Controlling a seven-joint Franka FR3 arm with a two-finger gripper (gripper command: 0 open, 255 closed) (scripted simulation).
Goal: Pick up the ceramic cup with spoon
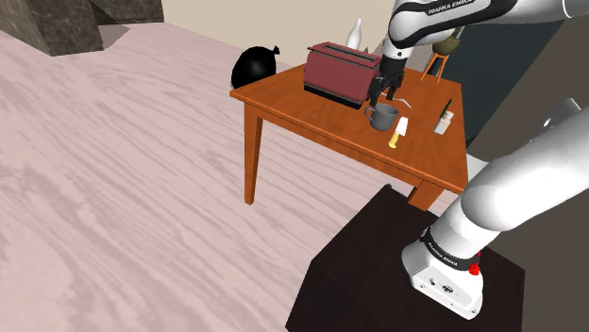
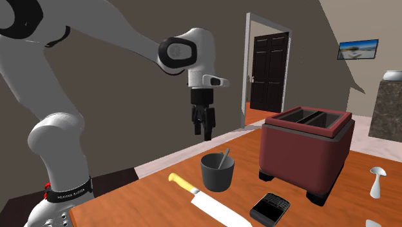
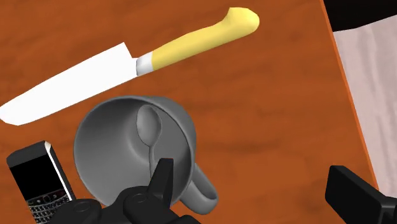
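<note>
Hanging over upright grey cup (image 2: 217, 173) with gripper (image 2: 205, 132) fingers spread apart; mouth up, spoon (image 2: 223, 158) leaning inside, handle turned away from knife (image 2: 209, 204).

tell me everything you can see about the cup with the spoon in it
The cup is plain dark grey, matte, round and open-topped, with a loop handle on one side. It stands upright on the orange-brown wooden table, and a grey spoon leans inside it, bowl down. A yellow-handled knife and a black phone lie close beside it. The open gripper hovers above its handle side, not touching it.
</note>
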